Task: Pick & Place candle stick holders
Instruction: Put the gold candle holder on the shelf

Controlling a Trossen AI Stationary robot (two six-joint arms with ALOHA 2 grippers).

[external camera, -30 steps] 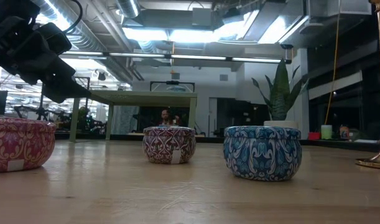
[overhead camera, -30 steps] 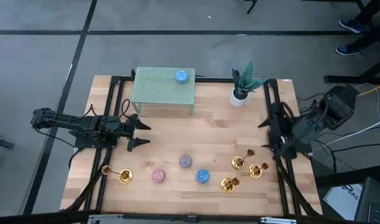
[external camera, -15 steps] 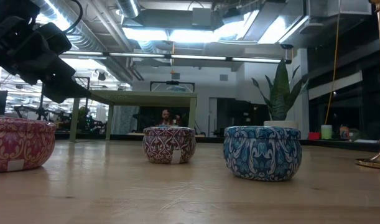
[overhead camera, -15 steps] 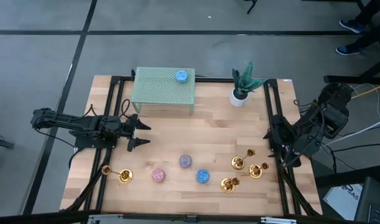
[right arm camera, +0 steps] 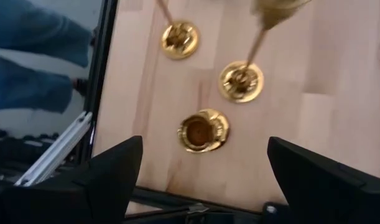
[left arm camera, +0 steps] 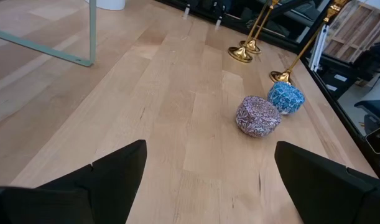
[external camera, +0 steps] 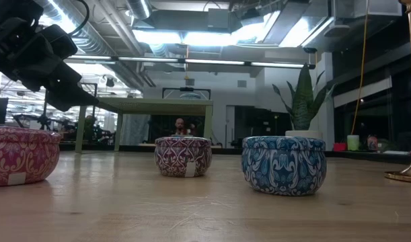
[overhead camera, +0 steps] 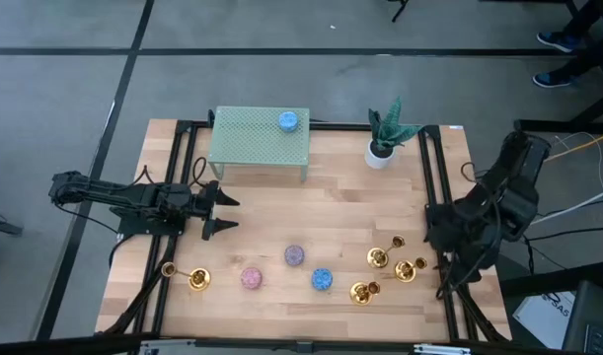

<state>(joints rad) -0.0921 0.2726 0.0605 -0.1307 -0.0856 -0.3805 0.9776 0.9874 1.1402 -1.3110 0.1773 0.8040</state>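
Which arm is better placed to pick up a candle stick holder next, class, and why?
The right. Its gripper, jaws open, hangs beside the three candle stick holders clustered at that side. The left gripper sits over the table's left side, off from the lone holder.

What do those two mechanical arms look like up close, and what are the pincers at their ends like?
Both arms are black and jointed. The left arm is slim, ending in two pointed dark jaws, the left gripper. The right arm looks bulkier, with cables trailing off beside it. In the wrist views the jaws are broad, flat, matte black wedges.
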